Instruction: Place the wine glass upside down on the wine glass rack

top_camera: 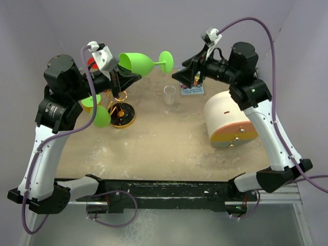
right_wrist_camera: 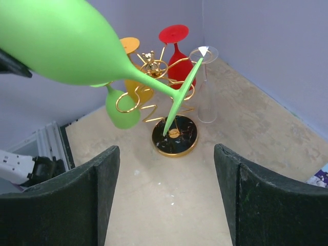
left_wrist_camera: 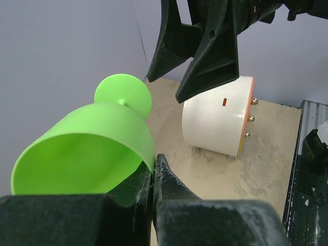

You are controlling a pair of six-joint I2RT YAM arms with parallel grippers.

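Note:
My left gripper [top_camera: 125, 77] [left_wrist_camera: 154, 161] is shut on the rim of a bright green wine glass [top_camera: 138, 62] [left_wrist_camera: 87, 148]. It holds the glass on its side in the air, with the foot [top_camera: 166, 57] pointing right. My right gripper [top_camera: 179, 76] [right_wrist_camera: 166, 151] is open and empty, just right of that foot; the stem and foot [right_wrist_camera: 182, 95] hang ahead of its jaws. The wine glass rack [top_camera: 123, 114] [right_wrist_camera: 154, 66], gold wire on a round black base, stands below the left gripper at the back left.
Red [right_wrist_camera: 177, 56], orange [right_wrist_camera: 136, 89] and green [right_wrist_camera: 122, 107] glasses hang upside down on the rack. A clear glass [top_camera: 169, 95] [right_wrist_camera: 205, 87] stands right of it. A white cylinder with an orange end [top_camera: 228, 120] [left_wrist_camera: 215, 123] lies at the right. A small blue card [top_camera: 192, 91] lies under the right gripper.

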